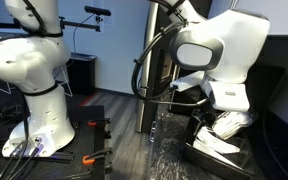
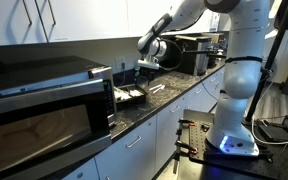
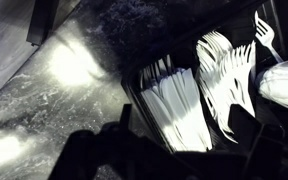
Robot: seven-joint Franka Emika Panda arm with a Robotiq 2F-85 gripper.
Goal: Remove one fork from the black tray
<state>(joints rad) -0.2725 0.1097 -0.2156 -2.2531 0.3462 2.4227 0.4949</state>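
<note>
Wrist view: forks [image 3: 224, 65] in black tray [image 3: 132, 90] lie just beyond gripper [image 3: 174, 152], which is open.

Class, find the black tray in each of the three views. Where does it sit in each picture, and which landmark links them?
Exterior view: the black tray lies lower right, under the robot arm.
Exterior view: the tray sits left of centre, beside the microwave.
Wrist view: the tray fills the right half.
Shared landmark: the speckled countertop.

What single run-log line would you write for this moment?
gripper: over tray, open | forks: white, in tray | fork removed: not yet
</note>
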